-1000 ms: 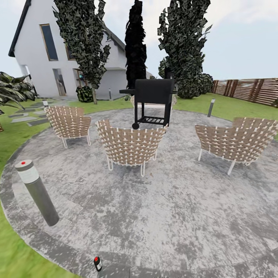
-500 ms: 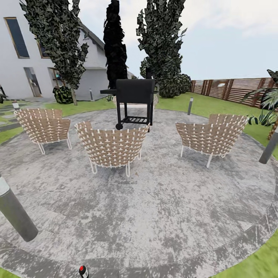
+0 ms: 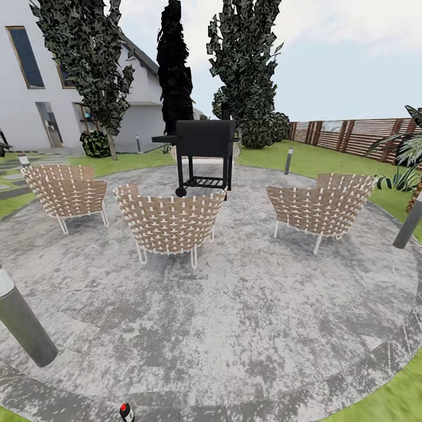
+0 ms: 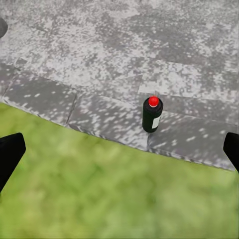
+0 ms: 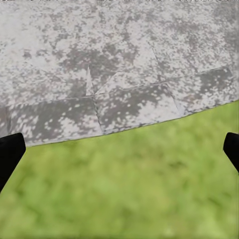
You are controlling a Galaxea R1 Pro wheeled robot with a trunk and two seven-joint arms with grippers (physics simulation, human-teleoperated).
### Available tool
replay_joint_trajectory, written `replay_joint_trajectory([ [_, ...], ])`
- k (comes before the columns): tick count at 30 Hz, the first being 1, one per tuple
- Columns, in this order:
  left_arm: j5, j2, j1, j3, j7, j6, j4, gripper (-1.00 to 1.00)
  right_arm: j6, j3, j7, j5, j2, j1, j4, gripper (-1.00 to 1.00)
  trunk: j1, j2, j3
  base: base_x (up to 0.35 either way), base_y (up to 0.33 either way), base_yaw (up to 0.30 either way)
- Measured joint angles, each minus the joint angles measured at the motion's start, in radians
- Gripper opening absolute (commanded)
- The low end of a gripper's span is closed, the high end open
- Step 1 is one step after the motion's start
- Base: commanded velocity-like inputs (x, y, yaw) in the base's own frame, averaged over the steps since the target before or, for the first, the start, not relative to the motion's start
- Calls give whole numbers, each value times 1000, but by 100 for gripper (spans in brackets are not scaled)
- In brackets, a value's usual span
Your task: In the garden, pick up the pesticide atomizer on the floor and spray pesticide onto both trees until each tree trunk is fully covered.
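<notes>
The left gripper has its two black fingertips spread wide apart over green lawn, holding nothing. Beyond them, the small dark pesticide atomizer with red tip and white band stands upright on the kerb edge of the round grey speckled stone floor, just beside the grass. The right gripper is likewise spread and empty above lawn at the kerb. From the head, the atomizer sits at the patio's near edge.

The dark, red-tipped pesticide atomizer stands upright on the floor's kerb edge.
</notes>
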Motion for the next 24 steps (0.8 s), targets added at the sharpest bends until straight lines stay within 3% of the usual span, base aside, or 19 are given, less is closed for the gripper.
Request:
replay_joint_trajectory([
  [3,-1,3,-25,-1,0,0,-6,100,0,0,0,0,-1,-2,-16,100,0,0,0,0,0,0],
  [10,-2,31,-126,-5,-1,5,-3,100,23,-2,-1,1,-1,-67,-222,100,0,0,0,0,0,0],
  [16,0,29,-149,-6,0,4,-8,100,236,-1,-2,0,0,-220,-320,100,0,0,0,0,0,0],
  [19,-7,25,-151,-7,-1,3,-14,100,287,-4,0,-2,-1,-252,-365,100,0,0,0,0,0,0],
  [24,-35,25,-179,-9,0,10,-37,100,291,0,4,-4,1,-255,-386,100,0,0,0,0,0,0],
])
